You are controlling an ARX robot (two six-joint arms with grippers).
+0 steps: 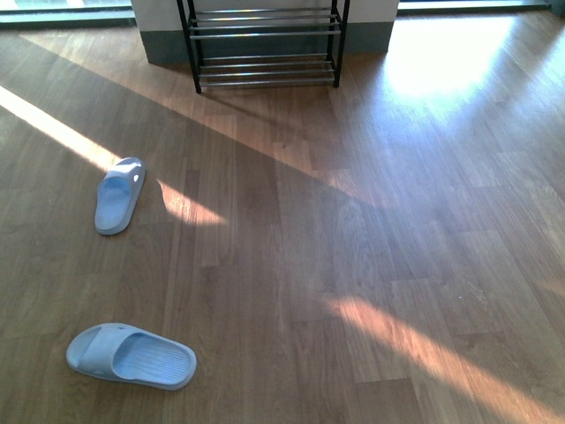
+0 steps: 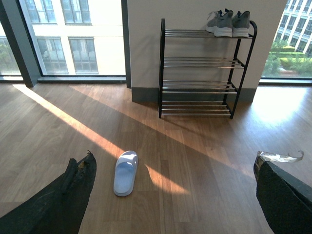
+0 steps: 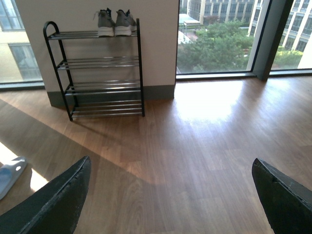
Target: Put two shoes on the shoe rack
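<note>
Pale blue rubber on brown wood: two slides lie on the floor (image 1: pixel 353 265), and neither is anywhere near the shoe rack (image 1: pixel 265 49). The far slide (image 1: pixel 119 194) sits sole-down beside a stripe of sun. The near slide (image 1: pixel 131 356) lies crosswise, closer to the robot and well apart from its partner.

Over to the left wrist camera. The left fingers (image 2: pixel 63 204) are spread wide with nothing between them but floor, so they are released and empty. The far slide lies ahead of them, inside the gap but nearer one finger than the other, and it touches neither. The near slide does not show in this view.

It is the same on the other arm. The right fingers (image 3: pixel 58 204) are splayed apart and grasp nothing. Only the end of a slide peeks in, out beyond one finger and well clear of the gap.

The rack stands well ahead of both sets of fingers, against the wall. The grey sneakers (image 2: pixel 228 23) are already on its top tier, side by side at one end. No shoe shows on the rods of the lower tiers.

As for progress, the sneakers look done. The two slides appear to be what is left, and by this showing that job has not begun, since neither slide has been lifted or carried. The far slide looks the likelier first pick for the left fingers.
</note>
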